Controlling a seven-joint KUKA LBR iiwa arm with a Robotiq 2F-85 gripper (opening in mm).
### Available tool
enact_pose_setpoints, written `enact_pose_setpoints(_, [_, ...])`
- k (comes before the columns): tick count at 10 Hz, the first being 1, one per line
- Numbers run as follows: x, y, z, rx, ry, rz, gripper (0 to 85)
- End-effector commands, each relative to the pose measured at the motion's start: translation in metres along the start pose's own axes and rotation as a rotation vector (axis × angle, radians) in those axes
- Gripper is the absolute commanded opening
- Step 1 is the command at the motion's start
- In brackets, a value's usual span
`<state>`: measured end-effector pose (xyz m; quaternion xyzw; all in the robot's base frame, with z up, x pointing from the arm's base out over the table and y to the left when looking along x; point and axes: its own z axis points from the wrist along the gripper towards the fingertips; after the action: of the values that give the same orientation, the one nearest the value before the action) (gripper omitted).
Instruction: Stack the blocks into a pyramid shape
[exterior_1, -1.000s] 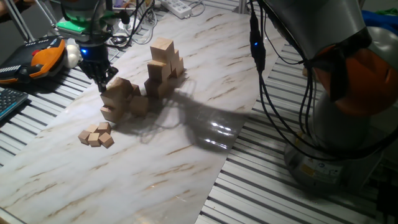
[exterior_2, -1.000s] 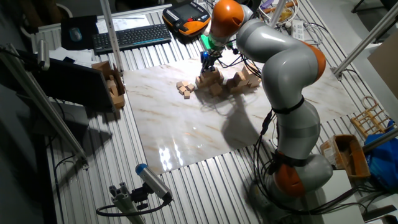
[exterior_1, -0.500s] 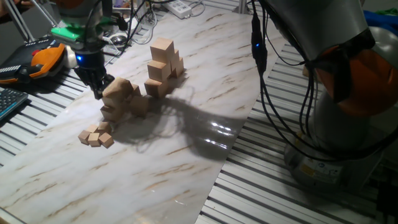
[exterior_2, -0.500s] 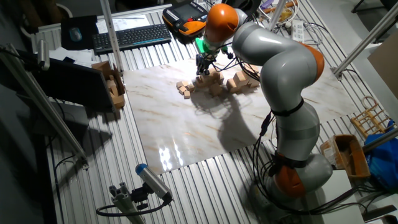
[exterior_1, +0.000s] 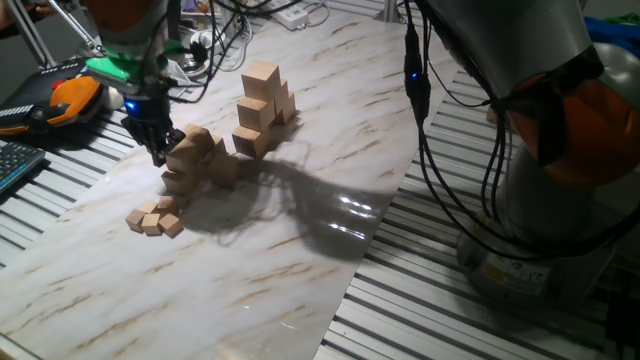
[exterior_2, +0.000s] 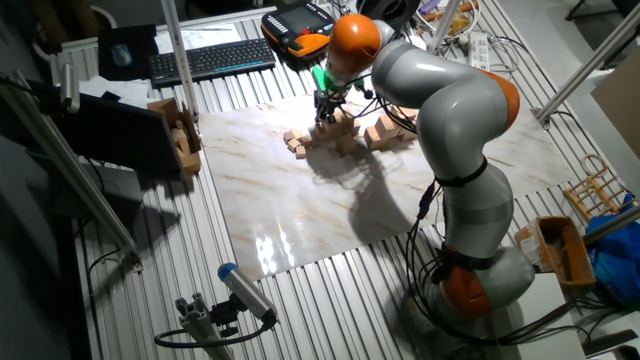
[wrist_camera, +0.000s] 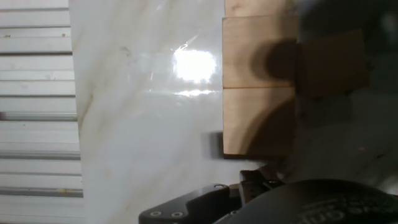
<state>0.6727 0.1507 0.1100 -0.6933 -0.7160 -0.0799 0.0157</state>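
Tool (exterior_1: 158, 146) has shifted over the last second: it was already beside the low cluster, then moved slightly and a little lower, and now sits just beside that cluster's 9 o'clock edge, low and close, fingers pointing down. Can't tell how wide the fingers are or whether anything is between them; the hand view shows only the dark tool body at the bottom edge. The blocks (exterior_1: 200, 158) sit in two groups on the table (exterior_1: 330, 130): a low heap by the tool with its top block tilted, and a taller stack (exterior_1: 262, 105) toward 2 o'clock, topped by a single cube. In the other fixed view the tool (exterior_2: 323, 105) hangs over the same heap (exterior_2: 338, 128). Hand view shows two blocks (wrist_camera: 258, 87) butted side by side flat on the marble, a third behind them in shadow. Small cubes (exterior_1: 155, 217) lie apart at 7 o'clock, untouched. Judgement: the top block looks released or nudged, and it has not moved much, so the pyramid is only part built. Neither group reads as a clean tiered shape yet. Tool is likely repositioning for another grasp.
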Motion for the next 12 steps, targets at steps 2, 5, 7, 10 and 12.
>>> enact_pose_setpoints(2, [-0.0002,0.0006,-0.0002,-0.005,-0.014,-0.008,0.0])
enact_pose_setpoints(5, [-0.0019,0.0009,0.0006,-0.008,-0.033,-0.019,0.0])
enact_pose_setpoints(7, [-0.0058,0.0017,0.0025,-0.011,-0.036,-0.035,0.0])
enact_pose_setpoints(10, [-0.0088,0.0026,0.0045,-0.013,-0.052,-0.053,0.0])
enact_pose_setpoints(12, [-0.0095,0.0032,0.0054,-0.012,-0.067,-0.062,0.0])
